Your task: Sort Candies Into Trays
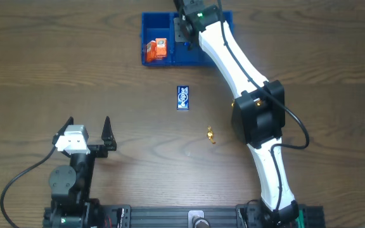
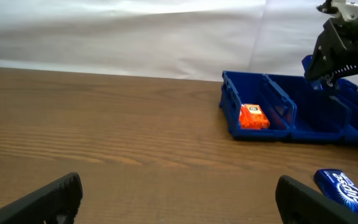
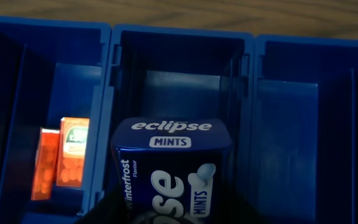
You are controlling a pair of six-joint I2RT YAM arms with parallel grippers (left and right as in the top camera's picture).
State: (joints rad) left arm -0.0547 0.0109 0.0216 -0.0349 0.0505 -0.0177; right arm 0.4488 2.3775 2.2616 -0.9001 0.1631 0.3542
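Observation:
A blue tray (image 1: 144, 31) with three compartments stands at the far middle of the table. Its left compartment holds orange candy boxes (image 1: 156, 50) (image 3: 67, 152). My right gripper (image 1: 185, 25) is shut on a dark blue mint box (image 3: 169, 168), held above the tray's middle compartment (image 3: 179, 81). A second blue mint pack (image 1: 183, 98) (image 2: 347, 190) lies on the table nearer to me than the tray. A small gold-wrapped candy (image 1: 211, 135) lies to the right of it and closer to me. My left gripper (image 1: 88, 120) (image 2: 179, 180) rests open and empty at the near left.
The tray's right compartment (image 3: 303, 112) holds nothing. The right arm (image 1: 258, 114) stretches across the right middle of the table, beside the gold candy. Bare wood surrounds the left gripper.

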